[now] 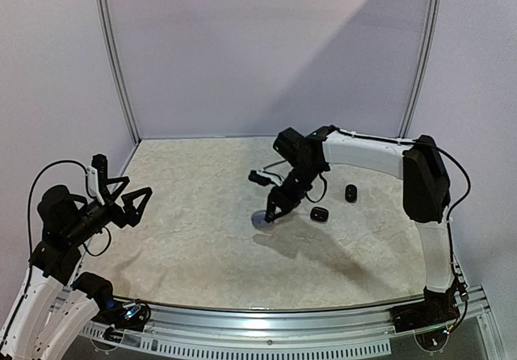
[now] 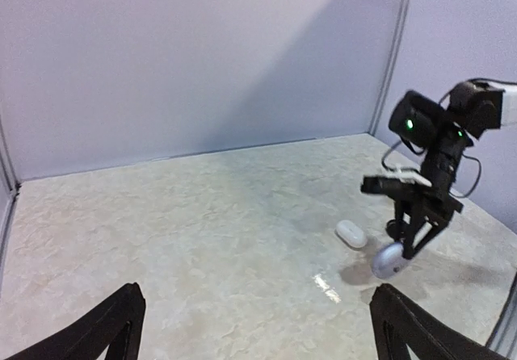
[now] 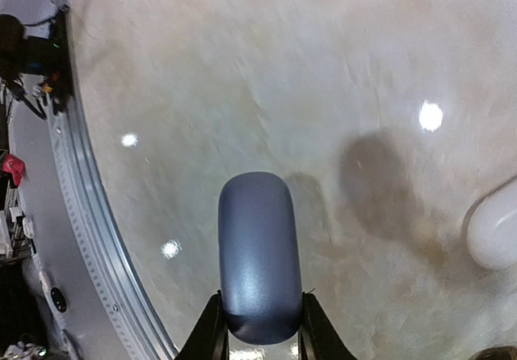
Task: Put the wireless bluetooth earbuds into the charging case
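Starting nearest, at the metal rail [image 1: 266, 316] along the front edge. Up on the left, the left pincer [image 1: 123, 177]: spread to full width, gripping nothing, hanging in the air over the near-left part of the pale marbled bench [image 1: 194, 255]. Well apart from everything lying on the surface.

Out to the middle now. Right pincer [image 3: 260, 307], reaching in from the right side and angled downward, clamped onto the charging case [image 3: 257, 247]. A smooth grey-blue pebble, pinched at one end between both fingers, its rounded free end pointing away from the wrist. Low over the bench with its shadow close beside it; touching or just clear, impossible to say from these angles.

Right next to that, a white case [image 2: 351, 233], lying flat on the bench, near the grey one but not in contact.

Further right, past the pincer, two small dark pieces [image 1: 320, 214] [image 1: 350, 192] resting on the bench, close together yet apart. Buds or cases? Too small to call.

Beyond all that, the plain lilac back wall [image 1: 266, 53], closing off the far edge.
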You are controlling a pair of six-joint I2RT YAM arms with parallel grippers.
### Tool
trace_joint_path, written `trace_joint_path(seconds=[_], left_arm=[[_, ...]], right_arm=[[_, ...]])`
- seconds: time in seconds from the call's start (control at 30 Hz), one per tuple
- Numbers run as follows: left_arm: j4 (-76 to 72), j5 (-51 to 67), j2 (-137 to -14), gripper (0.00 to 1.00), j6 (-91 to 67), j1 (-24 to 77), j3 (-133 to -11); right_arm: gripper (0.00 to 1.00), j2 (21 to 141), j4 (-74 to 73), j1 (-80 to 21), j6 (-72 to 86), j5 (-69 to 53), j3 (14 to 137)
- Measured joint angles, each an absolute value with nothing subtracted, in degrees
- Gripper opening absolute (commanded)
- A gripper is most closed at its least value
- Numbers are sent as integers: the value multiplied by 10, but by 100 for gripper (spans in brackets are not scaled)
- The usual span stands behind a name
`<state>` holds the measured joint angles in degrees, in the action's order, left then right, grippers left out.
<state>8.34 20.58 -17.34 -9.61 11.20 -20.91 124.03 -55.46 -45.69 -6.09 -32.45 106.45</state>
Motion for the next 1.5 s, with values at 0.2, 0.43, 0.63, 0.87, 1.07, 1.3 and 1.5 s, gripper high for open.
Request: trace_joint_path(seconds=[0.2, 0.43, 0.63, 0.87, 1.07, 1.3, 1.5], left_arm=[[92, 153, -166, 99, -96, 92, -204], [92, 145, -165, 99, -96, 90, -201], [91, 147, -165, 99, -97, 88, -197], [88, 145, -155, 99, -95, 62, -192], [88, 136, -136, 99, -92, 29, -182], [85, 134, -135, 99, -90, 8, -178], [79, 134, -146, 99, -86, -10, -171]], right_arm=[[4, 1307, -609, -450, -63, -362, 1032], [91, 1318, -613, -441, -46, -362, 1033], [99, 1310, -619, -432, -33, -308, 1052], [99, 1222, -560, -412, -15, -193, 1002], [99, 928, -350, -297, 67, -83, 764], [99, 707, -134, -158, 161, 142, 506], [99, 683, -61, -165, 213, 272, 391]])
